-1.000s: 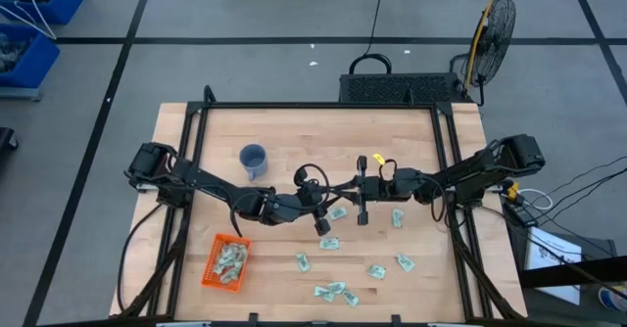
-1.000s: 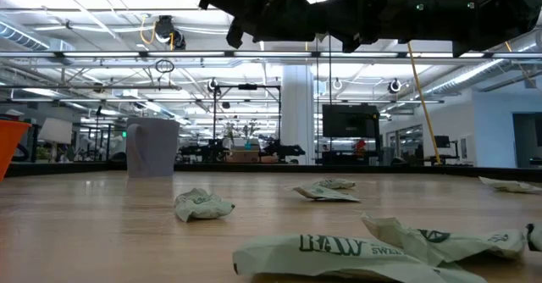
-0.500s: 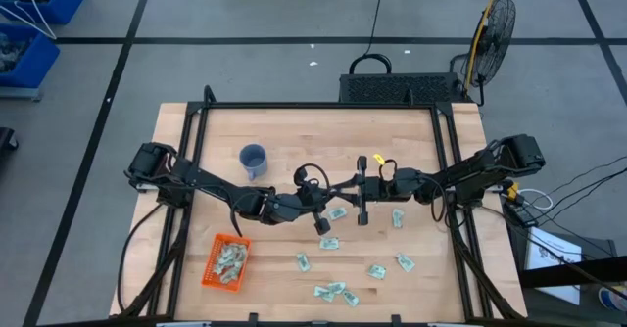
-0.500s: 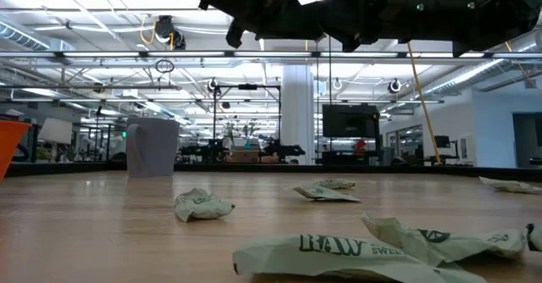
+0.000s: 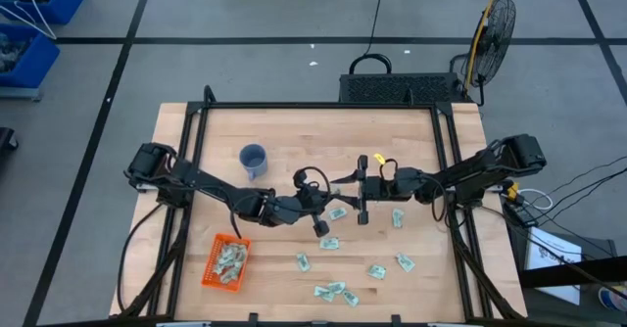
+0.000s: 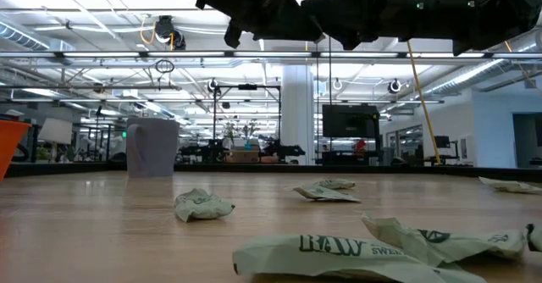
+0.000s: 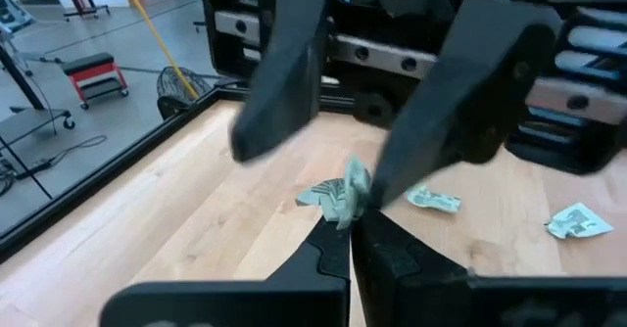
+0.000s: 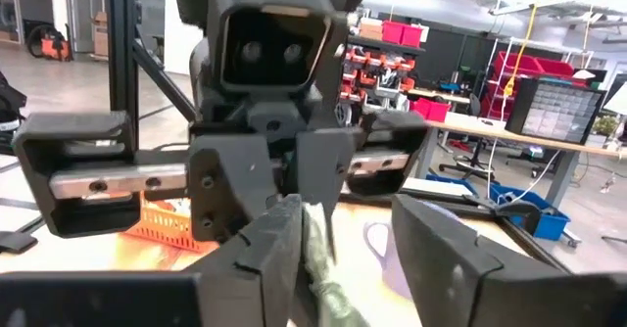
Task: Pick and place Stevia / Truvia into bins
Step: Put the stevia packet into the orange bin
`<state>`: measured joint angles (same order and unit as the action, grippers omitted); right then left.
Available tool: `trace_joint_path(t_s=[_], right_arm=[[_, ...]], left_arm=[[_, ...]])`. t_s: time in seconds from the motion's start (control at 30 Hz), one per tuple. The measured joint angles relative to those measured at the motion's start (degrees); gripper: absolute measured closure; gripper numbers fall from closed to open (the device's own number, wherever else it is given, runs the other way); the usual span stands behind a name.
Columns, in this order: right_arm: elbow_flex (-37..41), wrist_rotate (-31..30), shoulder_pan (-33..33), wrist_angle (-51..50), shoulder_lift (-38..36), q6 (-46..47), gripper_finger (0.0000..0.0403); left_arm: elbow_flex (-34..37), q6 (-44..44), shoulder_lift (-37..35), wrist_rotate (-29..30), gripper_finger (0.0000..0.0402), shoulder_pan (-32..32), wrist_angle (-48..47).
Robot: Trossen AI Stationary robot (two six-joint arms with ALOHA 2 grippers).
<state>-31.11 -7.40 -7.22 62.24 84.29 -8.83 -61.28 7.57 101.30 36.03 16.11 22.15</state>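
Above the table's middle my two grippers meet tip to tip. My left gripper [image 5: 329, 197] [image 7: 350, 231] is shut on one crumpled pale green Stevia sachet [image 7: 342, 194] [image 8: 315, 254]. My right gripper [image 5: 345, 189] [image 8: 348, 217] faces it, open, with a finger on either side of that sachet. Several more sachets lie flat on the wood, such as one [image 5: 336, 213] under the grippers and others [image 5: 377, 270] toward the near edge. The orange bin [image 5: 210, 271] stands near the front left with several sachets in it. My left gripper pinches the sachet's near edge [image 7: 345, 212] between its two fingertips, which come in level from the table's left. The sachet sticks out beyond the tips, crumpled and lifted clear of the table. My right gripper: the sachet lies close along one finger [image 8: 279, 254]; whether they touch I cannot tell.
A blue cup [image 5: 253, 160] stands at the far left of the middle. Loose sachets [image 6: 201, 205] [image 6: 347, 253] are scattered over the near right half of the wood. The table's black frame rails [image 5: 191, 170] run along both sides.
In the high view my right gripper's fingers stand wider apart around the sachet than a second ago. Both arms have stayed in place above the table's middle, and the sachets on the wood have not moved.
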Motion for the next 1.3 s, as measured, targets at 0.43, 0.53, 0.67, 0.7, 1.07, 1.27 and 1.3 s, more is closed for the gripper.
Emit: trace_joint_path(t_s=[0.43,0.53,0.67,0.7,1.07,1.27,1.3], right_arm=[[0.02,0.02,-1.83,-6.43,-7.09,-3.94,0.0246],[0.02,0.0,-1.88,-8.67,-8.41,-4.03,0.0246],[0.04,0.0,-1.88,-9.18,-8.82,-4.01,0.0247],[0.04,0.0,-1.88,-9.32,-8.81,-4.02,0.0247],[0.04,-0.02,-1.85,-10.42,-8.78,-4.08,0.0246],[0.04,-0.02,-1.84,-10.34,-8.79,-4.08,0.0245],[0.04,-0.02,-1.84,-10.34,-8.79,-4.08,0.0246]], left_arm=[[-0.04,15.57,-15.6,-4.38,0.0398,4.11,-36.49],[-0.07,24.66,-20.56,-14.22,0.0396,6.19,-48.97],[-0.07,31.42,-23.92,-24.46,0.0398,11.42,-61.89],[-0.07,34.2,-24.08,-26.8,0.0398,12.95,-64.71],[0.0,78.59,-17.75,-35.38,0.0397,29.35,-77.58],[0.0,87.84,-12.09,-41.47,0.0384,32.59,-74.93],[0.0,88.64,-11.42,-41.62,0.0384,32.79,-74.95]])
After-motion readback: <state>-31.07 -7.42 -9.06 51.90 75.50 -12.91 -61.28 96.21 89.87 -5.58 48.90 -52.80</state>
